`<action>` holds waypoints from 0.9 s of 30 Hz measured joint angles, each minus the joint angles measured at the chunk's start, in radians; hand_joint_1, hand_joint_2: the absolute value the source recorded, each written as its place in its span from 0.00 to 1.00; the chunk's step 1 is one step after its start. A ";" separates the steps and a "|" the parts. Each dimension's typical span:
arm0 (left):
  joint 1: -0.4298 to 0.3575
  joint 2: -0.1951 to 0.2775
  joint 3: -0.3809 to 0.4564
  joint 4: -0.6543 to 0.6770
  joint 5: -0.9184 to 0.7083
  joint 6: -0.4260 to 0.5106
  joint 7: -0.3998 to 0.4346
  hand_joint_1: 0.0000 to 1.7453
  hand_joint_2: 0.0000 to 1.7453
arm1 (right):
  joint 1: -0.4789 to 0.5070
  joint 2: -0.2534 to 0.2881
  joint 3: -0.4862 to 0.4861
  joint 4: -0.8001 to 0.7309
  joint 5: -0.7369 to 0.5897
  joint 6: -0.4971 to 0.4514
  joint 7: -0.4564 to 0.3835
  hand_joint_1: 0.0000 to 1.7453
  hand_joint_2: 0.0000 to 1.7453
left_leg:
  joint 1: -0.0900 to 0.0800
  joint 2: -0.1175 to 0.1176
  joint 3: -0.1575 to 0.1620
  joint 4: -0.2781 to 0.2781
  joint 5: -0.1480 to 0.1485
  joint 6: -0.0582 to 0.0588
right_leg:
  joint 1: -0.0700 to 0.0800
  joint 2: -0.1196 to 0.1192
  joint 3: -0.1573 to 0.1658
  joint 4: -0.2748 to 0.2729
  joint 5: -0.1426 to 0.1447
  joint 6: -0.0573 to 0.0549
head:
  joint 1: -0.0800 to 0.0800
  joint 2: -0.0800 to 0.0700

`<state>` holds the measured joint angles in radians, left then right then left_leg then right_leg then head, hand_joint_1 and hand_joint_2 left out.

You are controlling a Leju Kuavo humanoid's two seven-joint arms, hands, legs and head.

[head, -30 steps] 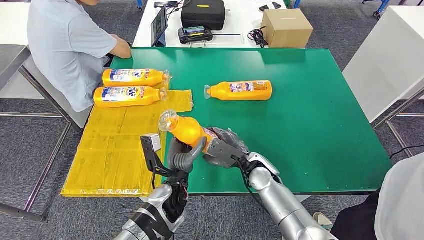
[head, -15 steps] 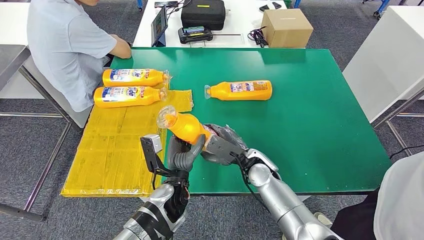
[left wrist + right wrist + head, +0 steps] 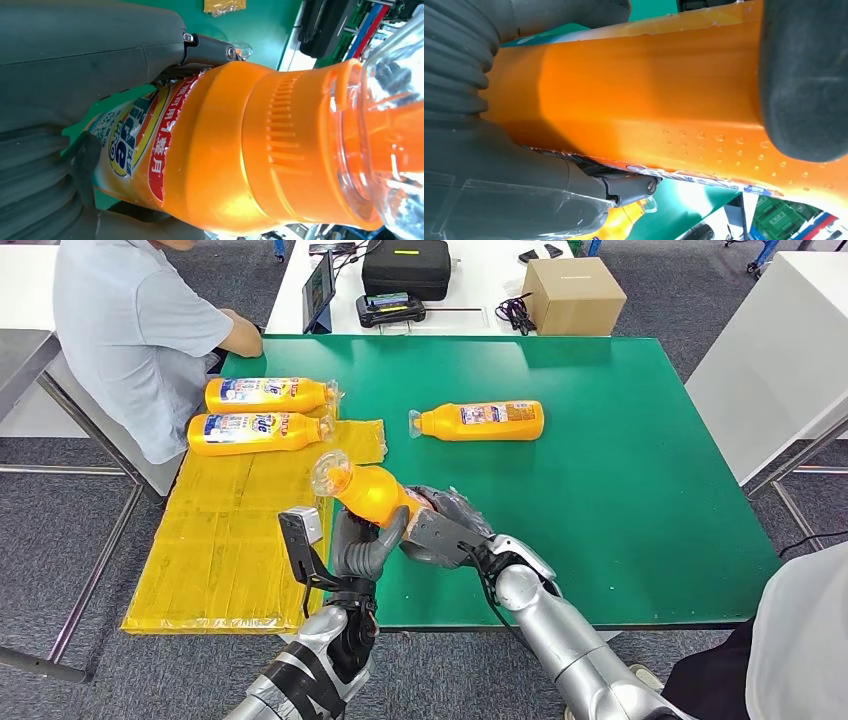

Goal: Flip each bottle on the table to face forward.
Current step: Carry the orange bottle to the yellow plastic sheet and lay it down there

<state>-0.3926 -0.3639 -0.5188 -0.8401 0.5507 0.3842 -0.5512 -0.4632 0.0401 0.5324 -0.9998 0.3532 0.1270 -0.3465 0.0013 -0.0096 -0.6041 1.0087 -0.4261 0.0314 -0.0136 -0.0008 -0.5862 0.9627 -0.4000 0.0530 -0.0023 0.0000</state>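
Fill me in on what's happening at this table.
The robot holds an orange plastic bottle with a clear cap off the green table, left hand near its neck and right hand on its body. Two matching bottles lie on yellow sheeting, another on the table. A seated person watches.

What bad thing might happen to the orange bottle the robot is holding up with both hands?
1. The orange plastic bottle is off the table, tilted, held by the left hand and right hand. If one hand lets go too early, it might drop onto the green table.
2. It hangs near the table's front edge, so a dropped bottle could roll off onto the floor.
3. Hard squeezing might dent the plastic or tear its printed label.
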 joint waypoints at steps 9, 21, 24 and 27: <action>0.006 0.000 0.004 -0.027 -0.009 -0.004 0.013 1.00 1.00 | -0.005 0.001 0.004 0.000 0.001 -0.035 0.015 0.00 0.00 | 0.000 0.000 0.000 0.000 0.000 0.000 | 0.000 0.000 0.000 0.000 0.000 0.000 | 0.000 0.000; 0.066 0.011 0.061 -0.155 -0.239 0.086 0.034 1.00 1.00 | 0.077 -0.007 -0.063 -0.110 0.068 -0.156 0.028 0.00 0.00 | 0.000 0.000 0.000 0.000 0.000 0.000 | 0.000 0.000 -0.001 0.000 0.000 0.000 | 0.000 0.000; 0.077 0.013 0.074 -0.174 -0.245 0.085 0.036 1.00 1.00 | 0.090 -0.013 -0.081 -0.128 0.072 -0.161 0.028 0.00 0.00 | 0.000 0.000 0.000 0.000 0.000 0.000 | 0.000 0.000 -0.001 0.000 0.000 0.000 | 0.000 0.000; 0.085 0.013 0.083 -0.190 -0.264 0.087 0.038 1.00 1.00 | 0.101 -0.014 -0.101 -0.137 0.082 -0.178 0.025 0.00 0.50 | 0.000 0.000 0.000 0.000 0.000 0.000 | 0.000 0.000 -0.001 0.000 0.000 0.000 | 0.000 0.000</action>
<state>-0.3078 -0.3507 -0.4354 -1.0301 0.2871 0.4710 -0.5129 -0.3621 0.0258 0.4317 -1.1372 0.4351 -0.0511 -0.3210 0.0013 -0.0096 -0.6044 1.0087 -0.4262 0.0313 -0.0137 -0.0008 -0.5868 0.9627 -0.4000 0.0530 -0.0022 0.0000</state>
